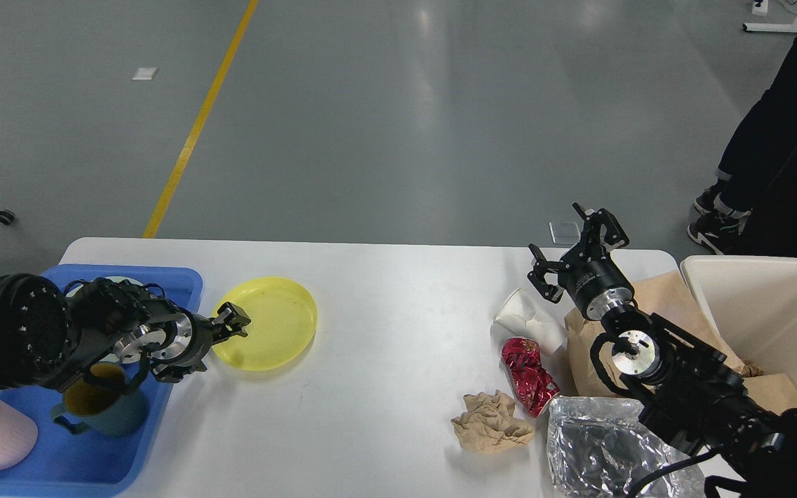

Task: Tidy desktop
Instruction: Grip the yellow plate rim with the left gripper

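White table [385, 297] fills the near half of the view, widest surface by far. That's the desktop to tidy, and it holds everything below.

Next in size: one cream bin [772, 311] at far right, one blue tray [163, 280] at near left. One brown paper bag [654, 297] lies against the bin. One crinkled foil bag [592, 443] sits near right.

One yellow plate [270, 321] sits just right of the tray, on the table. Two cups in the tray: one teal mug [104, 408], one pink cup [1, 439].

Small trash, right of centre: one crushed white paper cup [526, 318], one red wrapper [528, 377], one crumpled brown paper [490, 422].

My left claw [232, 324] is at the plate's left rim; the fingers are nearly wide open at the edge. Not pinching; whether touching, I cannot tell.

My right claw [575, 249] is spread, holding nothing, above the white cup and bag edge.

Step in hand, my guess: plate goes into the tray. To do it well, bite the rim firmly, since thin plastic slips. Lift it clear of the tray wall and set it down flat beside the mug, not on it.

Trash likely goes right, to the bin. The right claw should tilt down, line up over the white cup and pinch it across its crushed body.
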`<act>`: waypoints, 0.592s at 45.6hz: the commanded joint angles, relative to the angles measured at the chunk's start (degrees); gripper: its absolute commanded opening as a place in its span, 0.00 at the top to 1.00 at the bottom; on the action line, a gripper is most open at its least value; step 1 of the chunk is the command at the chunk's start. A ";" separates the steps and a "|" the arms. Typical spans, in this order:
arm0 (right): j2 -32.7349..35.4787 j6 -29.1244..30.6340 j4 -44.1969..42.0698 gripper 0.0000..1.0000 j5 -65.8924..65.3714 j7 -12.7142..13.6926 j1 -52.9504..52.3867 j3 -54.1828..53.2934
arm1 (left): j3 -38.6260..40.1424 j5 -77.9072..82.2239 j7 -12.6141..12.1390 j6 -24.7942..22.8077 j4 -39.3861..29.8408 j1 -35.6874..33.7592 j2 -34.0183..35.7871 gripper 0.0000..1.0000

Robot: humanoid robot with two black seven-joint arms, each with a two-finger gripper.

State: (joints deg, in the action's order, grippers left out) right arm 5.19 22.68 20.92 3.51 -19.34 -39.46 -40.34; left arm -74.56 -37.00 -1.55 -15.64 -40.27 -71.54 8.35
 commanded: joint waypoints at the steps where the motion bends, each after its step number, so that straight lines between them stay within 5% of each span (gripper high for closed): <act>1: 0.00 0.00 0.00 0.00 -0.08 0.00 0.00 0.00 | -0.06 0.09 -0.38 -0.61 -0.07 0.00 0.00 0.27; 27: 0.00 0.00 0.00 0.00 0.01 0.00 0.00 0.00 | -0.15 0.09 -0.73 -1.23 -0.16 0.00 0.00 0.54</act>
State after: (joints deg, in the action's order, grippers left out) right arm 5.18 22.68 20.92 3.47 -19.34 -39.46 -40.34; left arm -74.62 -36.91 -2.23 -16.80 -40.42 -71.53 8.35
